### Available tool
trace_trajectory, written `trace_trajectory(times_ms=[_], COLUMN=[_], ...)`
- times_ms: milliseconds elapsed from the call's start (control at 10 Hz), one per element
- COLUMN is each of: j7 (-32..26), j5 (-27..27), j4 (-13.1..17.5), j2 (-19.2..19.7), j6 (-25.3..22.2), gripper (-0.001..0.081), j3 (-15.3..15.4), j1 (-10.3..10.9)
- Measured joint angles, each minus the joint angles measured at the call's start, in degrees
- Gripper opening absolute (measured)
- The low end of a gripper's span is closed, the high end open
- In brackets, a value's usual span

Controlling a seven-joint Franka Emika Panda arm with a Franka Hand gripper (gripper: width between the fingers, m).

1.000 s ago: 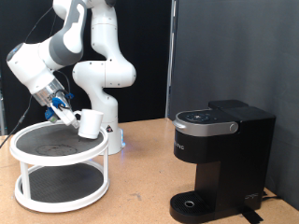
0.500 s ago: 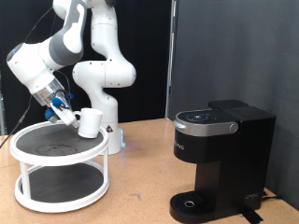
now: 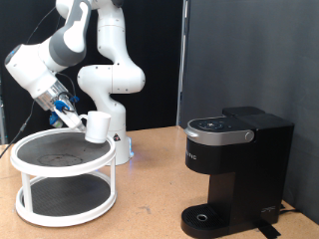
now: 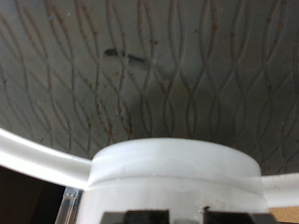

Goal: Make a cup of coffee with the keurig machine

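The white cup (image 3: 97, 125) hangs in my gripper (image 3: 80, 121) at the exterior view's left, lifted a little above the top tier of the white two-tier round stand (image 3: 64, 162). The fingers grip its side by the handle. In the wrist view the cup's white base (image 4: 175, 171) fills the near part of the picture, with the stand's dark patterned top (image 4: 140, 75) beyond it. The black keurig machine (image 3: 235, 169) stands at the exterior view's right with its lid shut and its round drip tray (image 3: 206, 216) bare.
The arm's white base (image 3: 112, 110) stands behind the stand. A wooden tabletop (image 3: 150, 204) lies between the stand and the machine. A black backdrop (image 3: 259, 60) fills the right rear.
The gripper has raised the cup slightly and carried it a touch up off the stand's top tier. The machine has not moved.
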Motion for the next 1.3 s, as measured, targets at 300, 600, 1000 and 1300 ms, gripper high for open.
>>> trace_trajectory(times_ms=[300, 600, 1000, 1300], j7=[0.00, 0.01, 0.01, 0.00], j5=[-0.14, -0.33, -1.25, -1.29], j4=[0.11, 0.10, -0.11, -0.94], j2=[-0.99, -1.08, -1.11, -1.75], j6=[-0.35, -0.34, 0.26, 4.84], gripper=[0.0003, 0.0226, 0.0696, 0.0734], j3=[0.02, 0.07, 0.10, 0.16], j1=[-0.06, -0.19, -0.27, -0.28])
